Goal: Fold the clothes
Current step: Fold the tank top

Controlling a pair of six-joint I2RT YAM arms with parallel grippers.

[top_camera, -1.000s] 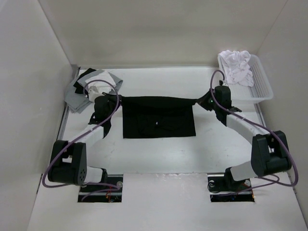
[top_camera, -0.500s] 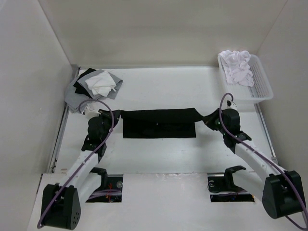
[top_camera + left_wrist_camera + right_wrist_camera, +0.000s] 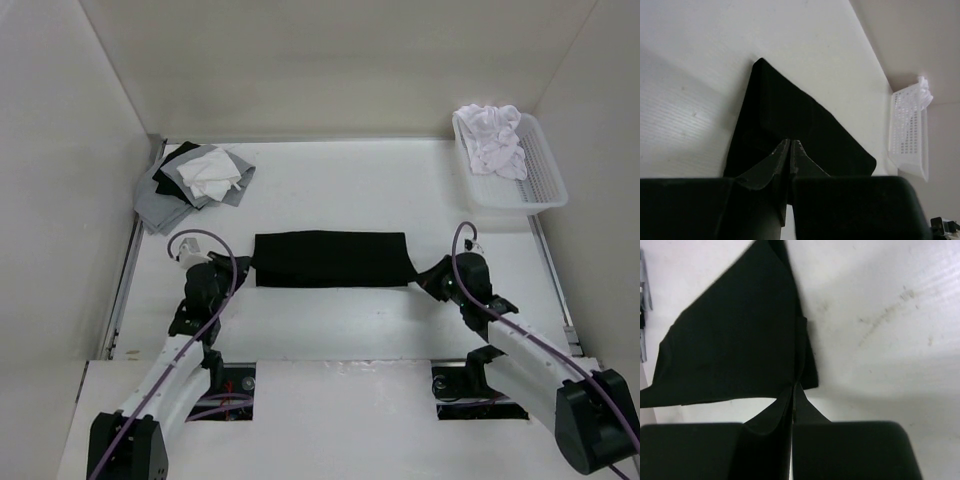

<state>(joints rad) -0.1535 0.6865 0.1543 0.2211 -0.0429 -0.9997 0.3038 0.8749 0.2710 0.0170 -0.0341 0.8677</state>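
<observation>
The clothes, a black tank top [image 3: 330, 258], lies as a flat doubled strip across the middle of the table. My left gripper [image 3: 243, 267] is shut on its near left corner, and my right gripper [image 3: 426, 273] is shut on its near right corner, where the fabric pulls into a point. In the left wrist view the closed fingertips [image 3: 790, 142] pinch the black fabric [image 3: 790, 112]. In the right wrist view the shut gripper [image 3: 795, 386] holds the corner of the tank top [image 3: 735, 340], just above the table.
A white basket [image 3: 545, 185] with white garments [image 3: 490, 135] stands at the back right and also shows in the left wrist view [image 3: 910, 130]. A pile of grey, black and white cloths [image 3: 195, 180] lies at the back left. Walls close in three sides.
Both grippers pulled toward the near edge, carrying the far edge of the tank top over itself. The top went from a lifted, stretched band to a flat, narrower strip.
</observation>
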